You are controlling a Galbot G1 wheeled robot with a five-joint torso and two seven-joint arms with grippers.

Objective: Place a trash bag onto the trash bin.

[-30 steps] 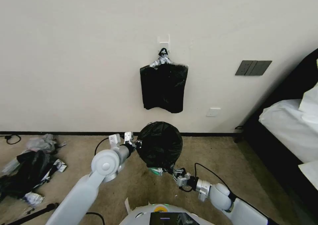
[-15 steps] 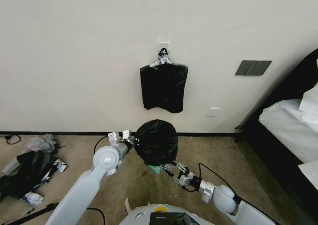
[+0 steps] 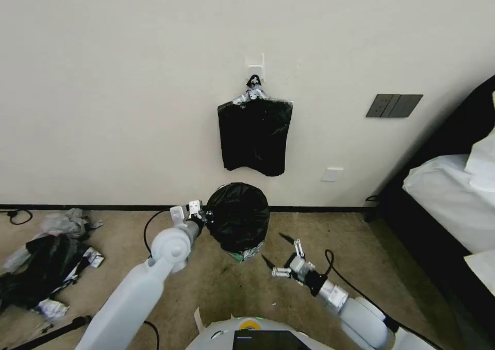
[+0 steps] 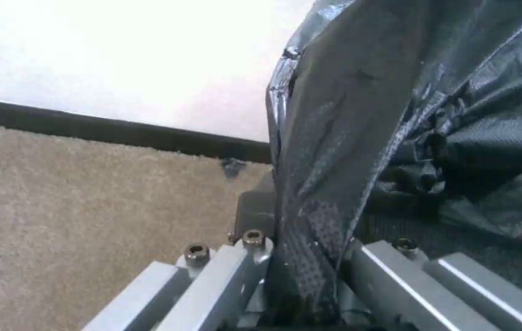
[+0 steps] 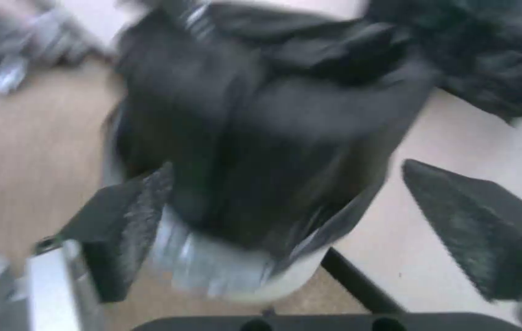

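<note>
— How far along would you say the bagging is?

— Well along. The trash bag [image 3: 238, 215] is draped over the trash bin [image 3: 238, 255], which stands on the carpet close to the wall's baseboard. The black plastic covers the mouth and most of the sides; only a sliver of the bin's pale wall and greenish base peeks out under the silvery hem on the side nearest the robot.

— And the grippers?

— The left gripper [image 3: 205, 217] is at the bag's left side, and the left wrist view shows a fold of the black film caught between its metal fingers [image 4: 236, 271], so it is pinching the bag. The right gripper [image 3: 281, 254] hangs over the carpet just beside the bin, on the robot's side of it, with its pads [image 5: 132, 225] spread wide and nothing between them.

— So what remains?

— I judge little. The left gripper has yet to release its fold. The hem looks uneven on the near side, so it may want tugging down. Whether the bag's middle is pushed into the bin or merely stretched across the top, I cannot tell.
</note>
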